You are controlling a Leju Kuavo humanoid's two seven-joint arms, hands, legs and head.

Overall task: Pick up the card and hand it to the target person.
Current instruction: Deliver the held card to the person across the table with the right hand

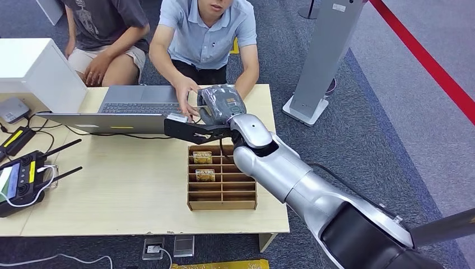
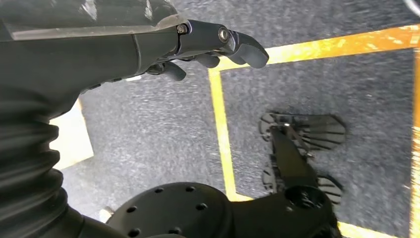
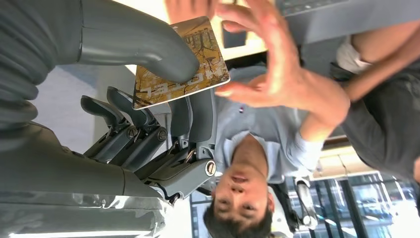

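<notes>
My right hand [image 1: 189, 129] reaches over the table toward the person in the light blue shirt [image 1: 208, 35]. It pinches a brown printed card [image 3: 181, 62] between the thumb [image 3: 143, 47] and the dark fingers [image 3: 194, 115]. The card's pale edge [image 1: 176, 118] juts out by the laptop's right end. The person's hand [image 3: 277, 74] is spread at the card's far edge, its fingertips touching the card; that same hand [image 1: 187, 104] is right by my fingers. My left hand [image 2: 198, 49] hangs over the carpet, fingers loosely bent, holding nothing.
A wooden slotted rack [image 1: 222, 193] with two more cards [image 1: 204, 166] sits on the table under my right forearm. An open laptop [image 1: 120, 109] lies at the back, a remote controller [image 1: 19, 179] at the left edge. A second person [image 1: 106, 33] sits at the back left.
</notes>
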